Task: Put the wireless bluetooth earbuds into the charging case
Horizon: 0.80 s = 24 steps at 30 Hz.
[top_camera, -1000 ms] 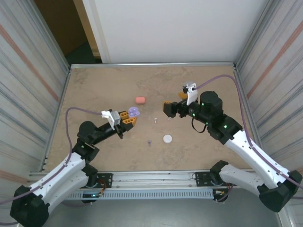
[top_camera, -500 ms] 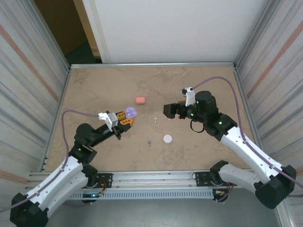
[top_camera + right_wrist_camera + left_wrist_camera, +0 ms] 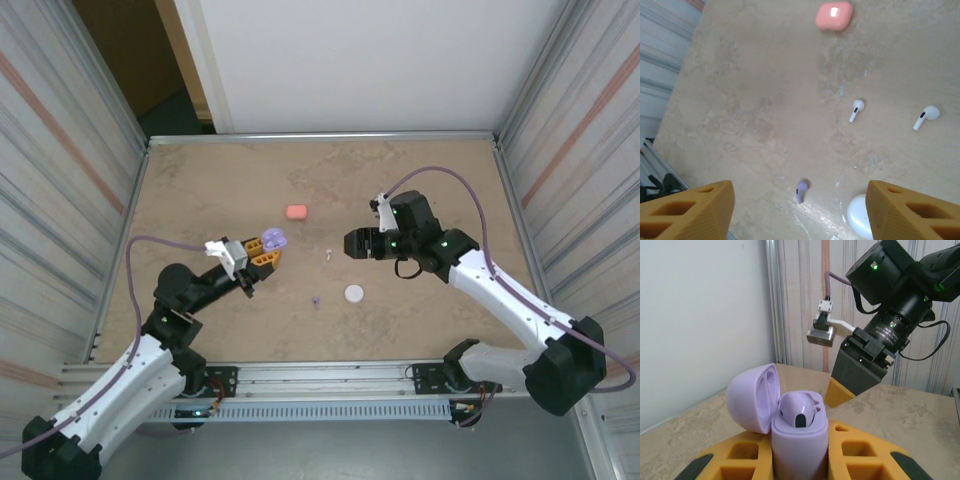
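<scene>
left gripper (image 3: pixel 266 253): clenched on purple case (image 3: pixel 800 440), orange fingers (image 3: pixel 860 450) pressed on both its sides, held off the worktop (image 3: pixel 200 190) left of centre
purple case: upright between the left fingers, lid (image 3: pixel 752 397) flipped open and leaning back
seated earbud (image 3: pixel 797 412): purple, sat in one well of the case, head up, above the finger tops, touched by no finger
right gripper (image 3: pixel 355 243): released, fingers (image 3: pixel 695 210) spread wide with nothing between them, held right of centre and pointing toward the left arm
loose purple earbud (image 3: pixel 801 189): lay on the worktop near centre, a bit toward the near edge; in the right wrist view it fell in the gap between the two finger tips, touching neither; in the top view it sat apart from that gripper, on its near-left side
white earbuds (image 3: pixel 856 110): two, flat on the worktop about mid-table, near each other, not touching, beyond the right finger tips
white case (image 3: pixel 860 215): closed, on the worktop just beside the right-hand finger in the wrist view, contact cannot tell
pink case (image 3: pixel 834 16): closed, toward the far edge, well apart from both grippers
</scene>
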Each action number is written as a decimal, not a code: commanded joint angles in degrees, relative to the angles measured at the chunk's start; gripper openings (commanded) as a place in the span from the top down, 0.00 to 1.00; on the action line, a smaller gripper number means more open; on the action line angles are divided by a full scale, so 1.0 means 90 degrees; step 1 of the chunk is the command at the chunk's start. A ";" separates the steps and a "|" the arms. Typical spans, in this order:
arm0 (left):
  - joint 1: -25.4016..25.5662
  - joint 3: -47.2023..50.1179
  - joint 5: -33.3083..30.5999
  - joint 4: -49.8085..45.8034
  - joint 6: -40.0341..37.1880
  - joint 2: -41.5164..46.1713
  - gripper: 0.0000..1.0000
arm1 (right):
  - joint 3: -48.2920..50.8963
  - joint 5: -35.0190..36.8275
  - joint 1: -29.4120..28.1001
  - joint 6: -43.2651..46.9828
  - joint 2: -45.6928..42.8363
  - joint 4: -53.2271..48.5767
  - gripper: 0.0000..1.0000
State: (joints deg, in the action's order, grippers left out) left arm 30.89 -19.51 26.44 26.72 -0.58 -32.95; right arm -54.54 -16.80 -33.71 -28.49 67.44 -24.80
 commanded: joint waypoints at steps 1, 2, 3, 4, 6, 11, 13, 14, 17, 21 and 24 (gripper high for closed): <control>0.0034 -0.0157 -0.0114 -0.0063 -0.0163 0.0162 1.00 | -0.0238 -0.0037 -0.0021 -0.0133 0.0177 -0.0374 0.35; 0.0039 -0.0166 -0.0134 -0.0091 -0.0178 0.0190 1.00 | -0.0258 0.0038 -0.0056 -0.0134 0.0232 -0.0436 0.36; 0.0034 -0.0166 -0.0144 -0.0120 -0.0181 0.0216 1.00 | -0.0288 0.0126 -0.0097 -0.0133 0.0286 -0.0504 0.36; 0.0036 -0.0171 -0.0153 -0.0141 -0.0192 0.0228 1.00 | -0.0315 0.0174 -0.0142 -0.0131 0.0340 -0.0544 0.36; 0.0034 -0.0179 -0.0171 -0.0169 -0.0205 0.0269 1.00 | -0.0349 0.0233 -0.0229 -0.0119 0.0434 -0.0592 0.37; 0.0041 -0.0179 -0.0189 -0.0234 -0.0224 0.0353 1.00 | -0.0365 0.0381 -0.0463 -0.0135 0.0662 -0.0624 0.37; 0.0038 -0.0166 -0.0202 -0.0264 -0.0228 0.0385 1.00 | -0.0368 0.0392 -0.0541 -0.0136 0.0756 -0.0633 0.37; 0.0041 -0.0167 -0.0210 -0.0286 -0.0236 0.0394 1.00 | -0.0382 0.0384 -0.0579 -0.0121 0.0797 -0.0643 0.37; 0.0038 -0.0168 -0.0223 -0.0342 -0.0243 0.0459 1.00 | -0.0429 0.0399 -0.0690 -0.0072 0.0965 -0.0770 0.38; 0.0034 -0.0147 -0.0267 -0.0389 -0.0253 0.0526 1.00 | -0.0529 0.0370 -0.0877 -0.0036 0.1275 -0.0910 0.41; 0.0039 -0.0128 -0.0289 -0.0406 -0.0253 0.0546 1.00 | -0.0648 0.0336 -0.1062 -0.0015 0.1583 -0.0999 0.45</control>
State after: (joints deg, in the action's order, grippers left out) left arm 30.87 -19.51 24.77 23.14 -1.74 -28.86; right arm -58.35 -13.74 -41.95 -28.49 79.77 -31.55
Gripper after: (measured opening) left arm 0.218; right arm 0.558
